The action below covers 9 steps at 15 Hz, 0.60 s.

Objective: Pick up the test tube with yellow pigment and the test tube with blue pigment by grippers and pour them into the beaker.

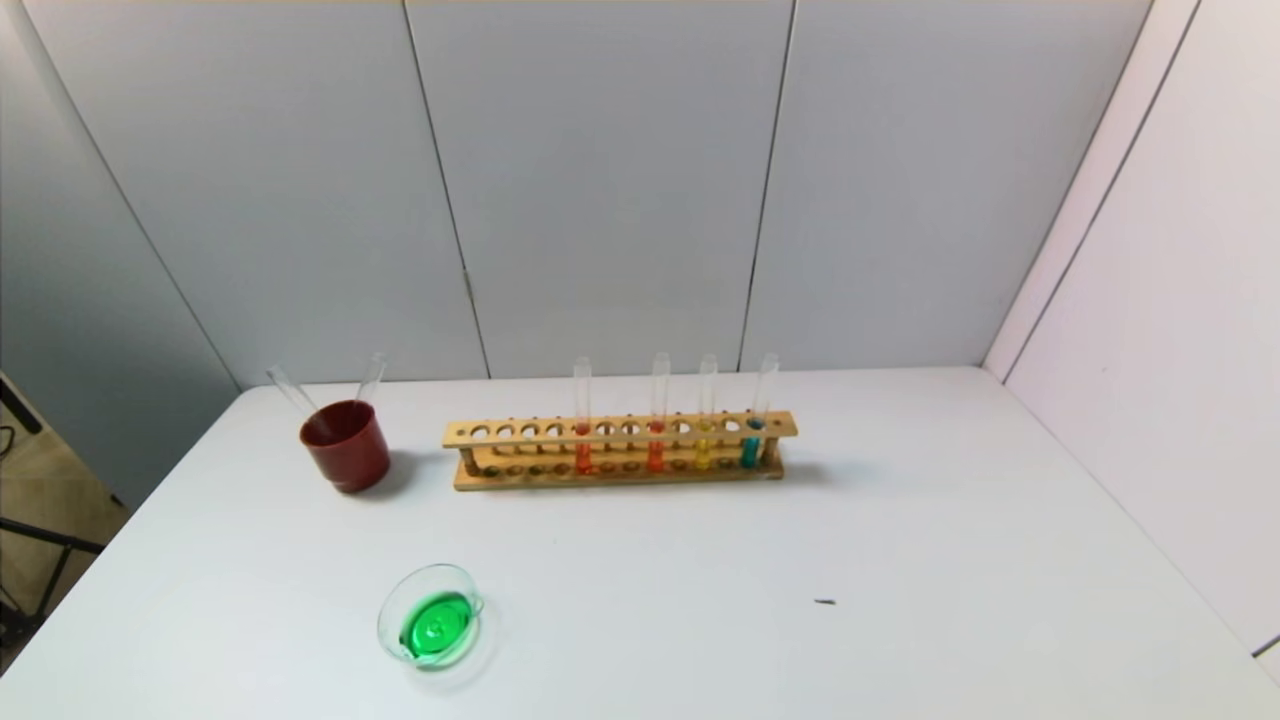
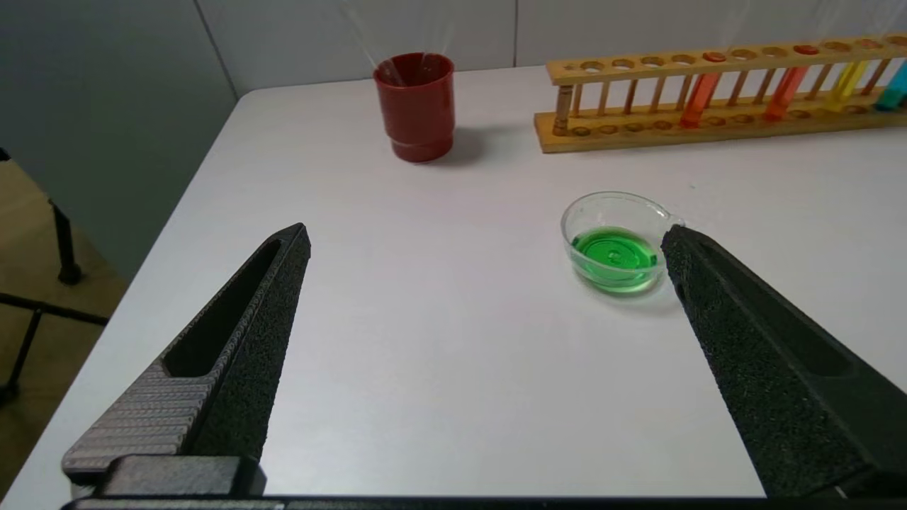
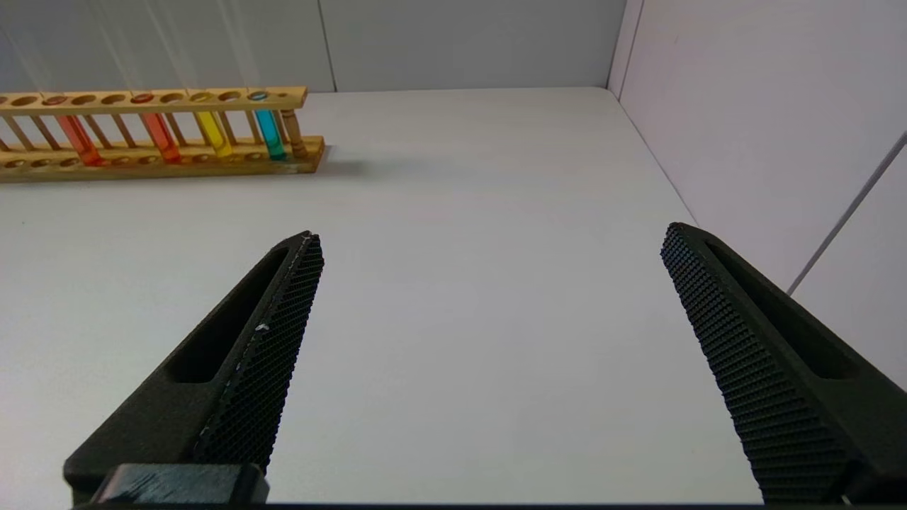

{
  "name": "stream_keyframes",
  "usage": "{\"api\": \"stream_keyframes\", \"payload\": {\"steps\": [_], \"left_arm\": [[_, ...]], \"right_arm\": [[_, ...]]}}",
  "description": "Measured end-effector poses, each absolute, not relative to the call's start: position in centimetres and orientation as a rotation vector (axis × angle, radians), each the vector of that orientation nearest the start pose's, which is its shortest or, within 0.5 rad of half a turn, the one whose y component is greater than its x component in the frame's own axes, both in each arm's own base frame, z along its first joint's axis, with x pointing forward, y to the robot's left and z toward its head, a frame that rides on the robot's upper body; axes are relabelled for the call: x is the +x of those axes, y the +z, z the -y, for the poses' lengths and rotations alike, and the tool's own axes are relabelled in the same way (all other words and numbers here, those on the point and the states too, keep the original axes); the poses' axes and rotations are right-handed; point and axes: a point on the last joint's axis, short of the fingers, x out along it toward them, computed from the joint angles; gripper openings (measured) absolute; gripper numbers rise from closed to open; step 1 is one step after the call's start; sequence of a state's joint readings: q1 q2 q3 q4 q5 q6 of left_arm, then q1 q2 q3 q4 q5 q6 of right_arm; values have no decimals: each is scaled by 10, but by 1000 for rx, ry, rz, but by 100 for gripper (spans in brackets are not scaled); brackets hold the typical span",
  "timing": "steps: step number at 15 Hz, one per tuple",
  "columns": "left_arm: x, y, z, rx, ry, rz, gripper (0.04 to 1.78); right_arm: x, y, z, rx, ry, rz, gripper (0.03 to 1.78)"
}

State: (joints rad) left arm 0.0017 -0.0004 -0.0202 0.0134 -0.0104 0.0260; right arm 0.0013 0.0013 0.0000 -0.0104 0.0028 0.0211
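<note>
Open tabletop in front, obstacles ranged along the back.

White table [image 1: 900, 560]: bare across the centre and whole right side of the head view. Wooden rack [image 1: 620, 450] stands mid-frame near the back wall, four tubes upright, three in its right half; yellow tube [image 1: 705, 425] and blue tube [image 1: 757, 420] with one empty hole between them, open room to the rack's right. Red cup [image 1: 345, 445] left of rack, apart from it, two tubes leaning out. Beaker [image 1: 432, 615] lower left, well apart from both. Small dark speck [image 1: 824, 602] lower right.

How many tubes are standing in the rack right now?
4, all in the rack: two orange-red tubes, then the yellow tube, and the blue tube at its right end.
</note>
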Motion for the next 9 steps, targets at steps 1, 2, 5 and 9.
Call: {"api": "stream_keyframes", "payload": {"steps": [1, 2, 5, 9], "left_arm": [[-24, 77, 0, 13, -11, 3, 175], [-23, 76, 0, 2, -7, -1, 175], [-23, 75, 0, -14, 1, -5, 175], [-23, 75, 0, -10, 2, -5, 175]], "right_arm": [[-23, 77, 0, 21, 4, 9, 174], [-23, 77, 0, 21, 4, 9, 174], [-23, 77, 0, 21, 4, 9, 174], [-23, 77, 0, 21, 5, 9, 174]]}}
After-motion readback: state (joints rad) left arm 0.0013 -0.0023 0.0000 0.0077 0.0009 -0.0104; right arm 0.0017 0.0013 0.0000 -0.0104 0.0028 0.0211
